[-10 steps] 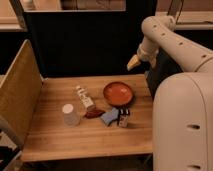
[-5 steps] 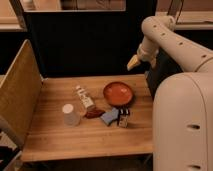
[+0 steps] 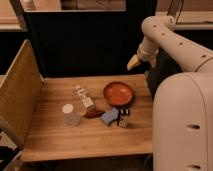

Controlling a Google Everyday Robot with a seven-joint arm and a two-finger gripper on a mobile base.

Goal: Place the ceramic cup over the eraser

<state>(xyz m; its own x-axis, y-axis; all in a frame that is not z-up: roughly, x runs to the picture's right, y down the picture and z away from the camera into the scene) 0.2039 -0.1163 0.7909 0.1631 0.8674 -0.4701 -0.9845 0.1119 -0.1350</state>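
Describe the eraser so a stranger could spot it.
On the wooden table, below the raised pincer, find the orange-red bowl. The eraser sits just in front of it, right of the flat blue piece. It's the only small, nearly black block.

pincer (image 3: 134, 62) high behind bowl (image 3: 118, 93), ceramic cup (image 3: 70, 115) standing apart

You see a wooden tabletop (image 3: 60, 142) carrying six things. The cup (image 3: 70, 115) stands alone toward the left front, apart from the rest. A white bottle (image 3: 85, 97) lies on its side at a slant near the middle. Right of it sits an orange-red bowl (image 3: 118, 93). In front of these lie, in a row, a dark red piece (image 3: 93, 114), a blue piece (image 3: 109, 117) and the eraser (image 3: 124, 118), each just beside the next. Your hand (image 3: 133, 62) hangs above the back right edge, off the wood.
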